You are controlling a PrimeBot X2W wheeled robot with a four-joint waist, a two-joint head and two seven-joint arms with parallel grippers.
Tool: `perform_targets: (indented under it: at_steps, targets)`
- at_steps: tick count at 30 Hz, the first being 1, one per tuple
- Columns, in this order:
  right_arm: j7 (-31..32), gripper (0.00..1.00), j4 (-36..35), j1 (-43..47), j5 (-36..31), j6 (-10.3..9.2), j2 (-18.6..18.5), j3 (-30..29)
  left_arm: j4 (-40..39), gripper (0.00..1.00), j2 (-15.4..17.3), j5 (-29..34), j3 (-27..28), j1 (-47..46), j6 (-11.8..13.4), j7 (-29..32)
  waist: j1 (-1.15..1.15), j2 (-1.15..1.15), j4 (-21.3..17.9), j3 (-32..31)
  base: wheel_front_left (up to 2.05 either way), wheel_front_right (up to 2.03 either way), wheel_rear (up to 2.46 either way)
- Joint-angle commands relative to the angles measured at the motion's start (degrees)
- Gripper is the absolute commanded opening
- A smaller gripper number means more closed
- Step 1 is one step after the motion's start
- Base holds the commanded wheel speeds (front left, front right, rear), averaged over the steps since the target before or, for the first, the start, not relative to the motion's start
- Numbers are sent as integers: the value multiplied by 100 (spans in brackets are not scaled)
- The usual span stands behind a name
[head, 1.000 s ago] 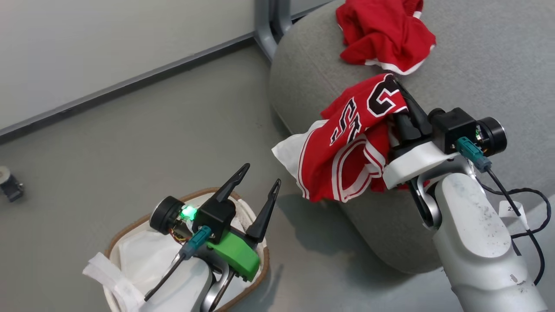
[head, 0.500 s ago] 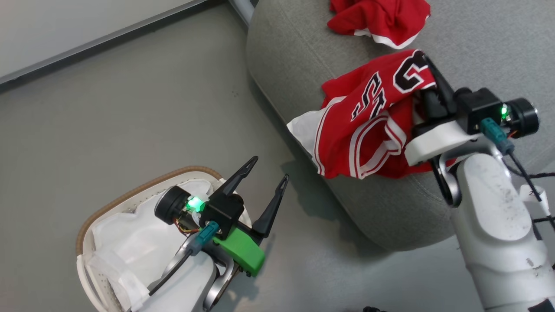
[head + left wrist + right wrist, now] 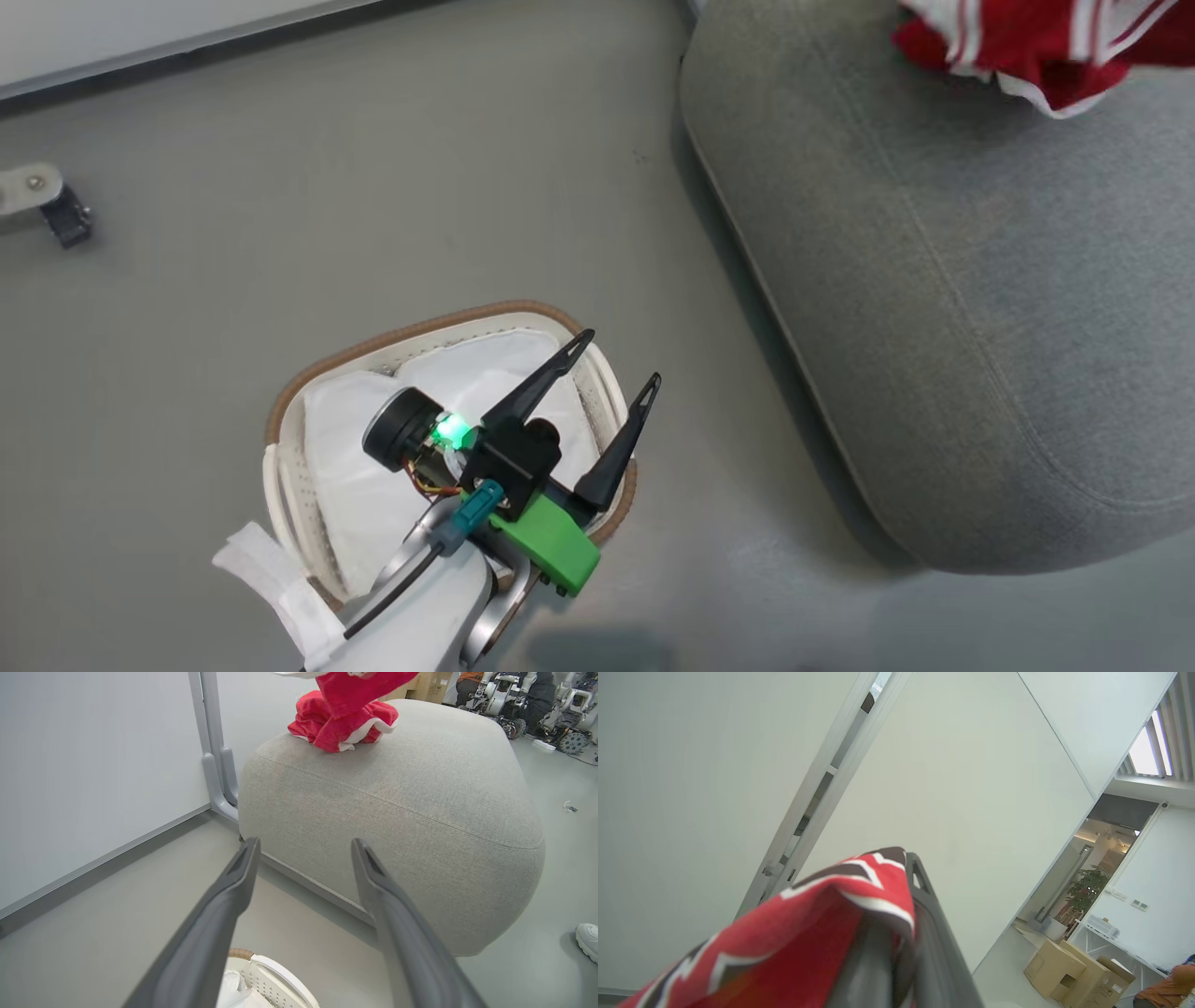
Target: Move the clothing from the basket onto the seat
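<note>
Clothing (image 3: 1036,47) lies bunched on the seat (image 3: 934,308) at 1 o'clock in the head view. In the left wrist view the same heap (image 3: 343,728) rests on the seat top at 12 o'clock, and a further red piece hangs just above it at the frame edge.

1. Bracket (image 3: 47,201): a small fitting on the floor at 9 o'clock, well apart from the work.
2. Basket (image 3: 392,341): stands on the floor at 7 o'clock. What shows of its inside is white liner (image 3: 467,373); part is hidden behind the left arm.
3. Left gripper (image 3: 621,357): hovers over the basket's 3 o'clock rim, fingers spread wide and empty, as it was one second ago.
4. Seat: fills the 3 o'clock side, apart from the basket.
5. Right gripper (image 3: 908,872): clamped tight on the jersey (image 3: 808,933), which drapes over its fingers. It points up at the wall.

Change: one second ago the jersey hung over the seat's near edge, low against its side. The arm has since raised it. The head camera has also turned toward the basket, so the shift of basket and seat in that view is camera motion only.

Assessment: the basket appears emptied, and the jersey is probably the last item. Remaining step, as judged: carry it fully over the seat top, then release. Risk: a release near the edge may let it slide to the floor.
</note>
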Motion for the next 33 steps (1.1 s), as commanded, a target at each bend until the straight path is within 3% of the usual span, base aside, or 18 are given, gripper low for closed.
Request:
perform_targets:
  at_steps: [1,5,10,20,26,28,29,30,33]
  targets:
    - [90,0,-8,-234,-44,-10,-297,-189,-35,100,30,58,-3,-115,13,-20,0,-1,568,363,0,0,0]
    - [323,0,172,-564,-72,-9,-948,-533,-162,100,77,71,27,-198,63,-12,0,-1,873,648,0,0,0]
    - [410,0,603,-241,-216,-9,-1298,-960,-334,100,117,132,11,-319,82,45,0,-1,1068,1050,0,0,0]
    - [-196,0,1909,720,-564,-9,-263,-1746,-564,100,210,211,-45,-486,149,178,0,-1,973,1555,0,0,0]
    - [-422,3,2140,884,-874,-9,183,-1814,-617,100,259,208,-94,-480,164,239,0,-1,797,1554,0,0,0]
    - [-451,42,2117,919,-965,-9,332,-1771,-619,100,270,188,-103,-475,167,229,0,-1,744,1529,0,0,0]
    - [-462,81,2093,929,-985,-9,376,-1760,-617,100,269,177,-107,-472,169,231,0,-1,725,1512,0,0,0]
    - [-464,100,2051,944,-1012,-9,425,-1748,-609,100,268,164,-110,-470,172,229,0,-1,698,1484,0,0,0]
    - [-471,100,1861,1026,-1026,-9,568,-1701,-585,100,260,116,-108,-458,181,212,0,-1,639,1392,0,0,0]
